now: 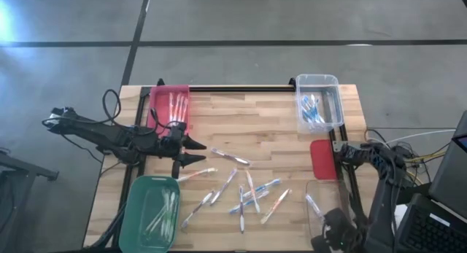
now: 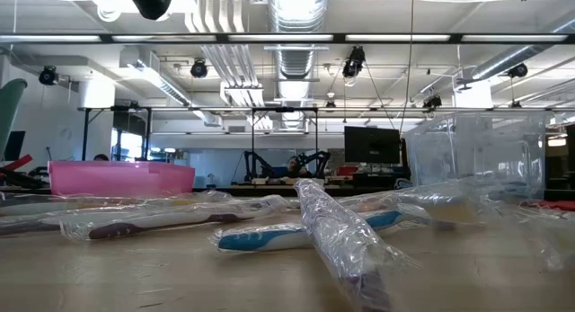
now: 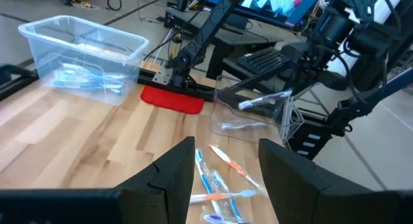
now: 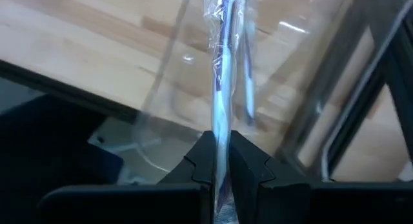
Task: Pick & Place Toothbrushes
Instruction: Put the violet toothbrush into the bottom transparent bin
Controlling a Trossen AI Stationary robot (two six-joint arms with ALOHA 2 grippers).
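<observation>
Several wrapped toothbrushes point(image 1: 248, 191) lie scattered flat on the wooden table, close up in the low view point(image 2: 305, 231). My left gripper point(image 1: 194, 151) hovers open beside the pink bin point(image 1: 170, 107), left of the scatter; its fingers point(image 3: 174, 179) stand apart above the table, touching nothing. My right gripper point(image 4: 221, 153) is at the table's near right corner, shut on one wrapped toothbrush point(image 1: 312, 204) over the clear bin point(image 1: 325, 202). Another toothbrush point(image 3: 242, 126) lies in that bin. The pink bin, the green bin point(image 1: 149, 213) and the far clear bin point(image 1: 318, 100) each hold toothbrushes. My right gripper pinches the wrapped toothbrush between its two fingers at one end of the stick point(image 4: 221, 137), through the clear wrapper. The fingers lie along it, and the rest point(image 3: 264, 100) reaches out away from them over the clear bin's opening. Whether it touches the bin, I cannot tell.
A red flat lid point(image 1: 323, 158) lies by the right edge, between the two clear bins. A black rail point(image 1: 241, 87) runs along the table's far edge. Bare wood shows in the middle far part of the table point(image 1: 248, 118). Cables trail off the left side.
</observation>
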